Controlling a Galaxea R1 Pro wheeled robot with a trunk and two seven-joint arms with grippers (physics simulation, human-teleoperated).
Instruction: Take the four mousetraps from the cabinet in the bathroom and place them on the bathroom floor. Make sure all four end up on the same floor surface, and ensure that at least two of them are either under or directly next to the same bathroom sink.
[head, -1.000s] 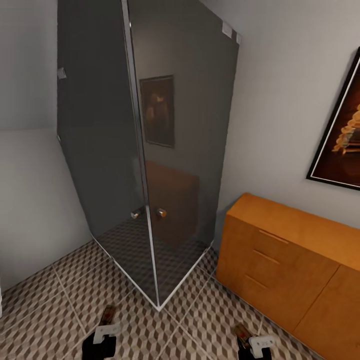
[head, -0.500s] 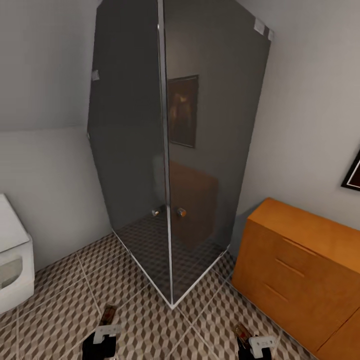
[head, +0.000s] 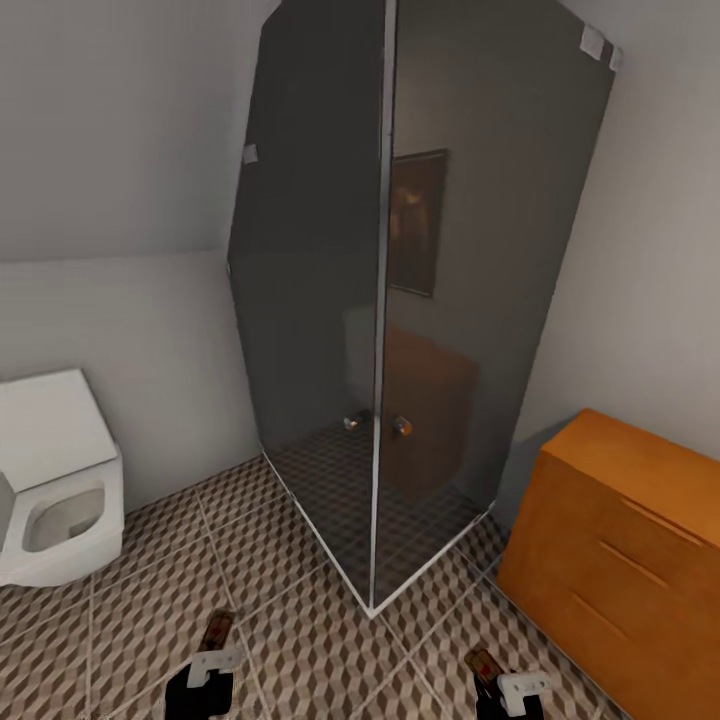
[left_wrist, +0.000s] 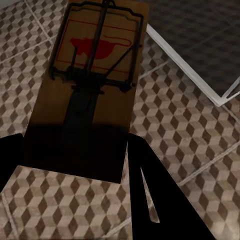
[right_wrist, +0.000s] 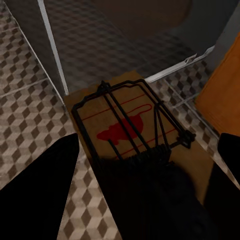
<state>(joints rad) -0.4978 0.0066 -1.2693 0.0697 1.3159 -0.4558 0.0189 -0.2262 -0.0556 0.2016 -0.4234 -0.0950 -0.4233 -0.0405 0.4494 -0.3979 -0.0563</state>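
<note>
Left gripper (head: 208, 668) clamped on a mousetrap (left_wrist: 92, 85), right gripper (head: 508, 686) clamped on a second mousetrap (right_wrist: 132, 132), both held low over bathroom floor (head: 300, 630), cabinet (head: 625, 545) far right, toilet (head: 55, 480) far left, glass shower (head: 420, 300) ahead

A tall dark glass shower enclosure (head: 430, 300) stands in the far corner, chrome knobs (head: 402, 426) low on its doors. A white toilet (head: 55, 480) sits at the left against the grey wall (head: 120, 150).
</note>
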